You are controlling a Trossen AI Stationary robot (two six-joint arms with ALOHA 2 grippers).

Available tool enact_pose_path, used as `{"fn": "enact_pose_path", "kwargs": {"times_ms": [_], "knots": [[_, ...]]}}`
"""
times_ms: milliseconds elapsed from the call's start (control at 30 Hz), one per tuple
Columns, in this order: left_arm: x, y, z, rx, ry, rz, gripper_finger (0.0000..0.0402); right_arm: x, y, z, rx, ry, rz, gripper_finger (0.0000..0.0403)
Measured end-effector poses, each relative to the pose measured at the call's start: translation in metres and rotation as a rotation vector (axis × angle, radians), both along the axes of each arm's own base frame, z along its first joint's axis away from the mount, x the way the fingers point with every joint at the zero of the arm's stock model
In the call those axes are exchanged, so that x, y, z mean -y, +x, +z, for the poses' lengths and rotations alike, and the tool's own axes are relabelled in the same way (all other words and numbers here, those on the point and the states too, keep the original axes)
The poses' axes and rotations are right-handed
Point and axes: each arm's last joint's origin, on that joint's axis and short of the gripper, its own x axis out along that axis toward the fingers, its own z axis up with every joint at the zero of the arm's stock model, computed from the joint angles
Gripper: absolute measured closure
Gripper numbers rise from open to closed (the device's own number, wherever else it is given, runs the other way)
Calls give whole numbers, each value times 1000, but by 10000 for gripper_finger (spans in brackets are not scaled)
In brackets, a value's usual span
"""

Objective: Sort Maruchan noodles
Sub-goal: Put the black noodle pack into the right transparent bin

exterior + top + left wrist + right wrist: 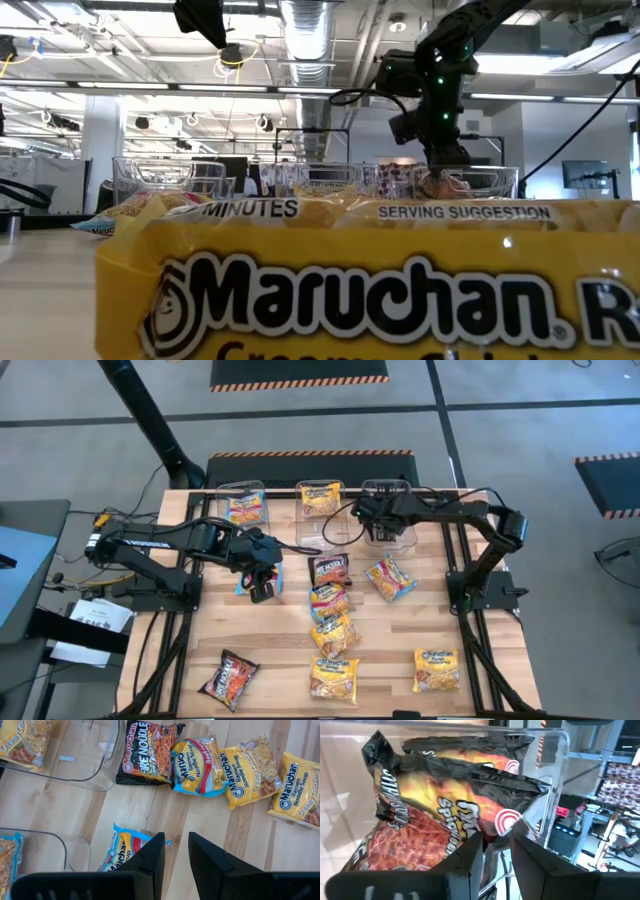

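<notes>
Right wrist view shows our right end effector (496,851) open over a black-red packet (445,815) in the right bin (555,785), where it could snag coming up; our left end effector (176,852), part open, holds nothing.

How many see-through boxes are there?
3, in a row at the back: the left bin holding a blue packet, the middle bin holding a yellow packet, and the right bin holding black packets. None seems hidden.
</notes>
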Motion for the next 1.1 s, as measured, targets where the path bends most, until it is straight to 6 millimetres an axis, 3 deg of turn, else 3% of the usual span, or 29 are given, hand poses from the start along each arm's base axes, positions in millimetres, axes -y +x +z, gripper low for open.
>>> {"fn": "enact_pose_path", "kwargs": {"times_ms": [400, 733, 933, 1100], "knots": [[0, 0, 0, 3, -14, 20, 329, -10, 2, 2, 13, 0, 2, 278], [0, 0, 0, 3, -14, 21, 329, -12, -2, 35, 155, 3, -53, 278], [0, 0, 0, 3, -12, 18, 329, -16, -7, 49, 371, 316, -95, 278], [0, 0, 0, -1, 1, -2, 329, -4, -15, 43, 444, 576, -185, 278]]}}
